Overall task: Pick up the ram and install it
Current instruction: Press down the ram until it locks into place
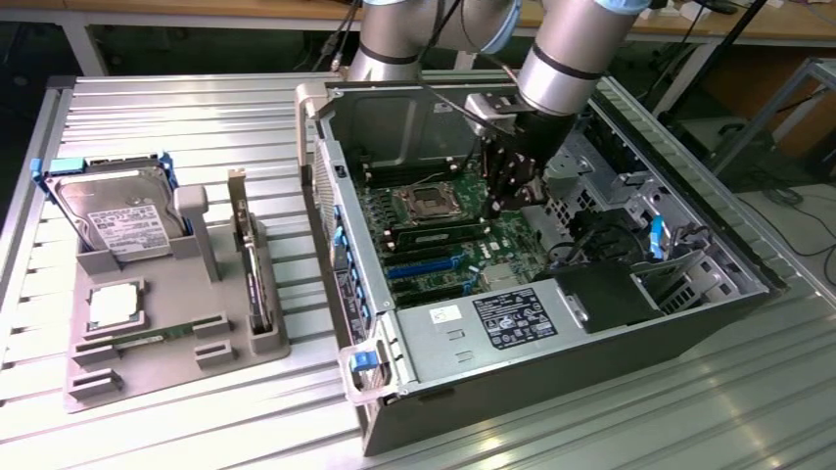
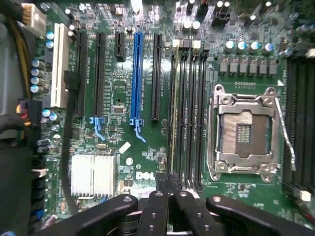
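The ram (image 1: 438,235) is a thin green stick standing in a memory slot of the motherboard, beside the CPU socket (image 1: 428,201), inside the open computer case. In the wrist view the ram (image 2: 173,113) runs along the slot nearest the blue connector, with empty black slots between it and the CPU socket (image 2: 243,132). My gripper (image 1: 503,201) reaches down into the case. Its black fingers are shut together, and the gripper (image 2: 169,183) sits right over one end of the stick. I cannot tell whether the tips touch it.
The case walls (image 1: 327,166) surround the motherboard, with a black power supply (image 1: 523,313) and cable bundles (image 1: 594,235) close by. On the exterior view's left a grey tray (image 1: 170,372) carries a hard drive (image 1: 124,220), an upright expansion card (image 1: 242,230) and a CPU chip (image 1: 116,304).
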You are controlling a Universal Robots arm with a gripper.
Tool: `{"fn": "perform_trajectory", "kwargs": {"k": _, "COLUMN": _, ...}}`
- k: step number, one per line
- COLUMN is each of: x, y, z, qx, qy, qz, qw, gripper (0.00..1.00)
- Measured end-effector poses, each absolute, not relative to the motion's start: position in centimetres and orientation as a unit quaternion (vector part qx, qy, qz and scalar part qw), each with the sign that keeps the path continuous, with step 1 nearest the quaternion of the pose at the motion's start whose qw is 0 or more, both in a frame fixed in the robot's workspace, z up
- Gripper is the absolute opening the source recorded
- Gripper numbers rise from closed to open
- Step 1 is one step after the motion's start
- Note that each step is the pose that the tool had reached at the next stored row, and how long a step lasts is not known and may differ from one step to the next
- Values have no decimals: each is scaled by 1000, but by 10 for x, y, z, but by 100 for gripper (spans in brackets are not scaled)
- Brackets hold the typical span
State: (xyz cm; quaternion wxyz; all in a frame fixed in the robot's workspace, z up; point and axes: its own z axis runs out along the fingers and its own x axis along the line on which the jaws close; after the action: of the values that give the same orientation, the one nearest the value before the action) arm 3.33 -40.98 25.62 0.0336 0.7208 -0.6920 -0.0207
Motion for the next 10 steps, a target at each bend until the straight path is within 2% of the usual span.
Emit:
{"fn": "perform_trajectory", "kwargs": {"k": 3, "x": 30, "y": -410, "z": 267, "qx": 720, "qy": -693, "qz": -21, "qw": 34, "gripper": 11}}
{"fn": "perform_trajectory", "kwargs": {"k": 10, "x": -5, "y": -410, "z": 268, "qx": 720, "qy": -693, "qz": -17, "qw": 37, "gripper": 11}}
